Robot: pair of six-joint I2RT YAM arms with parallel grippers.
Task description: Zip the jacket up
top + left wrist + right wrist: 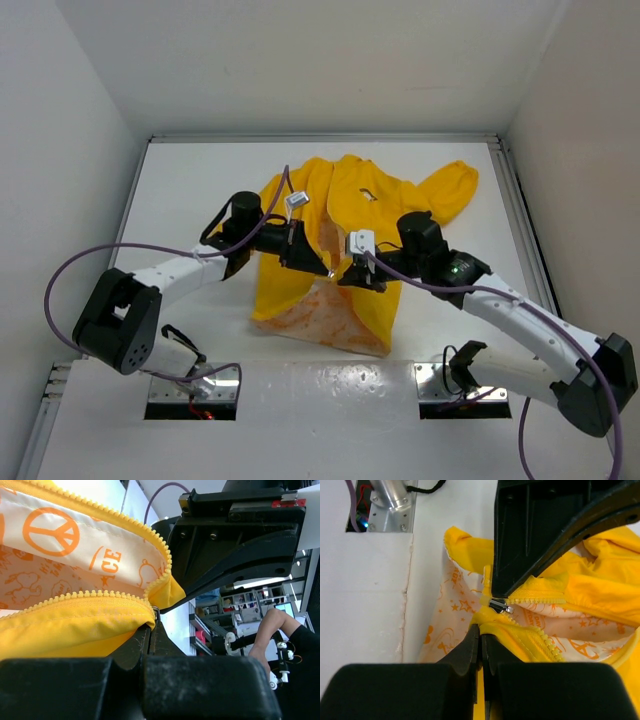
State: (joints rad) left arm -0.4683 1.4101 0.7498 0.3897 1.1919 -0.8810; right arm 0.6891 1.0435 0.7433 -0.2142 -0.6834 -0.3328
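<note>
jacket: yellow jacket [360,200] lies flat on the white worktop [190,190], mid-to-far part, front side up, collar end toward the far wall.
sleeve: one sleeve [450,185] is thrown out toward the far right. I can't make out the other one.
front opening: open. The two front panels are spread apart at the bottom, so the pale orange-printed lining [320,315] shows at the near hem.
my left pincer: left pincer [325,265] comes in from the left onto the front opening, low on the jacket. Fingers are pressed together, pinching the yellow edge right where its zip row ends (left wrist view).
my right pincer: right pincer [348,278] comes in from the right, fingertips just beside the left ones. Fingers are pressed together, pinching a yellow fold of the jacket just under the zip's bottom end (right wrist view).
slider: metal slider [499,605] sits low on the zip, just past my right fingertips and tight against the black body of my left pincer.
teeth: two rows of yellow teeth [540,600] run away from the slider and spread apart, with lining between them. The zip is not closed along that stretch.
lining detail: left wrist view shows an orange peace sign and lettering on the lining.
cables: a purple cable [100,260] loops off my left arm, and another hangs off the right.
pincer spacing: the two are near each other over the same patch of jacket. I can't tell whether the bodies touch.
</note>
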